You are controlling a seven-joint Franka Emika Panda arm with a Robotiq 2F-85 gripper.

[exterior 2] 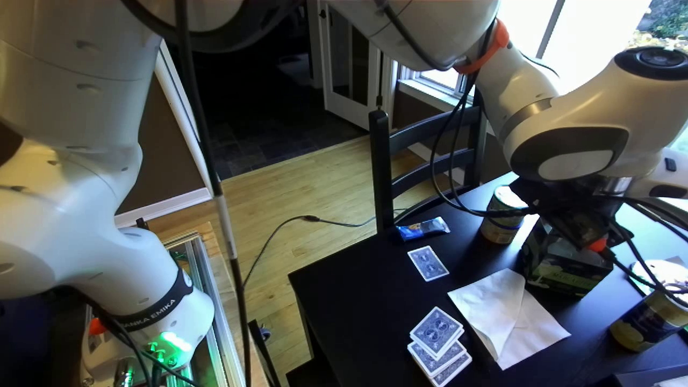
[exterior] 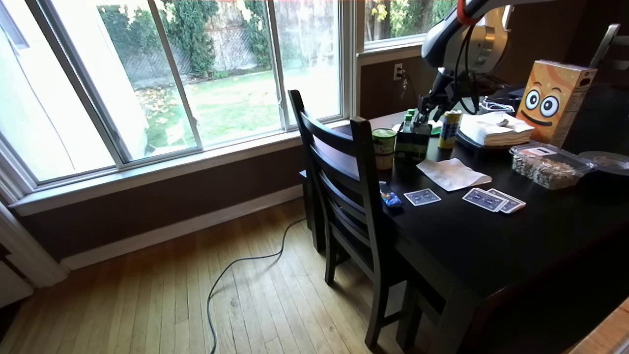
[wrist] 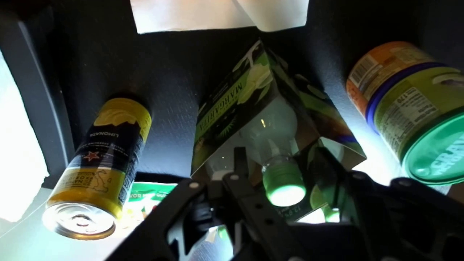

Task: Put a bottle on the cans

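The clear bottle [wrist: 273, 139] with a green cap stood in a dark green cardboard carton [wrist: 224, 112] lettered MARGARITA, in the compartment behind the corner that pointed toward a loose white napkin [exterior: 453, 173]. Around its cap, the pincer [wrist: 281, 159] was released: the fingers [wrist: 240, 163] stood spread, one on each side, with a gap between each and the bottle in the wrist view. In an exterior view, green bottle tops [exterior: 409, 118] showed just left of the pincer.

In the wrist view, a yellow-and-blue can [wrist: 105, 156] stood upright to the left of the carton and a canister [wrist: 402, 105] with a green lid to the right, each apart from it on the black tabletop [exterior: 481, 241].

In an exterior view, a single playing card [exterior: 422, 196] lay to the near left of the napkin, a blue wrapper [exterior: 391, 198] farther left, and a small pile of cards [exterior: 494, 200] to the near right. A stack of white napkins [exterior: 501, 129] sat right of the can, with an orange box [exterior: 553, 101] beside it and a clear plastic tub [exterior: 550, 167] nearer. A dark chair [exterior: 366, 182] stood at the left edge.
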